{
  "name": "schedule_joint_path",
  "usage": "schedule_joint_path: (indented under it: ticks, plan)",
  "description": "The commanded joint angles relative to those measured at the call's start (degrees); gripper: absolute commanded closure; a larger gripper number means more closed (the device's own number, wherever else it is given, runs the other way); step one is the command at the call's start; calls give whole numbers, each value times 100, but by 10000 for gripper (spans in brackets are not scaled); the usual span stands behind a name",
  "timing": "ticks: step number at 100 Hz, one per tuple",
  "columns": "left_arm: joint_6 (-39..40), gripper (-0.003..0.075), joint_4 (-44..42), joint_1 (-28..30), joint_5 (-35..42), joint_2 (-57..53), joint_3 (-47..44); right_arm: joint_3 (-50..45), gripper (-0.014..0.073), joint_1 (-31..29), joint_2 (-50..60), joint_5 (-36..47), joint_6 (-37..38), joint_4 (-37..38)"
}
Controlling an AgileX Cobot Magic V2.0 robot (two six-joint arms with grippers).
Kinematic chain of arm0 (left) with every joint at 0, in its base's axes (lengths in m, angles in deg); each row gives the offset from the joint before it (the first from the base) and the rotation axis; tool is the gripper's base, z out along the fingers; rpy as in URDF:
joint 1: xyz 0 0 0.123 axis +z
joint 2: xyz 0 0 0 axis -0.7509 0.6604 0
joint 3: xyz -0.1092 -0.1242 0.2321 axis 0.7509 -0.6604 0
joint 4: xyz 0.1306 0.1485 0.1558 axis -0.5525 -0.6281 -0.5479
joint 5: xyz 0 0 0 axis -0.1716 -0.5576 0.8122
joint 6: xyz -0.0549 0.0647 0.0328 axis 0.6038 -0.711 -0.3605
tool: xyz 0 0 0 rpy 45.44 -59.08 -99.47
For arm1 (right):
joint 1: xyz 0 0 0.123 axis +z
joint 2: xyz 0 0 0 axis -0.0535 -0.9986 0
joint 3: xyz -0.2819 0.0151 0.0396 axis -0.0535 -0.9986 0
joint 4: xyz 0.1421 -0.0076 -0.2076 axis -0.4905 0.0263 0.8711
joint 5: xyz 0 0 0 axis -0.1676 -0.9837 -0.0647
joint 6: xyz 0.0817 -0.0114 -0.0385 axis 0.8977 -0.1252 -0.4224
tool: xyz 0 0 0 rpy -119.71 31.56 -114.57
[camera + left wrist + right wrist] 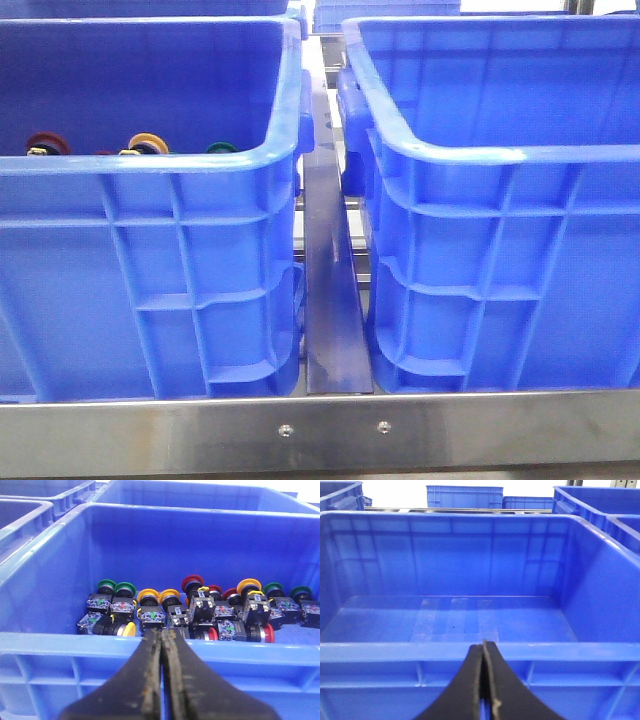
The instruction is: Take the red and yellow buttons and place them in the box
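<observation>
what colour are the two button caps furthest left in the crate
Green caps, clearest in the left wrist view.

You are looking at two crates of glossy blue moulded plastic, the left crate (150, 290) and the box (500, 270), both catching soft glare along their smooth rims. Brushed metal is showing on the front rail (320, 430) and the strip (335, 310) between them. The buttons (200, 607) are showing shiny plastic caps. The left gripper (161, 645) fingers are looking matt black, with worn, rough inner edges.
</observation>
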Motion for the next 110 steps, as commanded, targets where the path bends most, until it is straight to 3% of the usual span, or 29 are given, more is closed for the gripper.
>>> schedule_joint_path:
  ticks: [1, 48, 82, 97, 110]
  plan:
    - [65, 741, 0, 0, 471, -167, -112, -29, 665, -1, 122, 435, 0, 47]
    - [65, 741, 0, 0, 535, -167, 105, -29, 665, -1, 122, 435, 0, 47]
    - [65, 741, 0, 0, -940, 29, 1343, -29, 665, -1, 122, 435, 0, 47]
    - [65, 741, 0, 0, -1598, 695, 1774, -29, 665, -1, 122, 435, 0, 47]
    - [65, 741, 69, 0, -1727, 1385, 2084, -29, 665, -1, 122, 435, 0, 47]
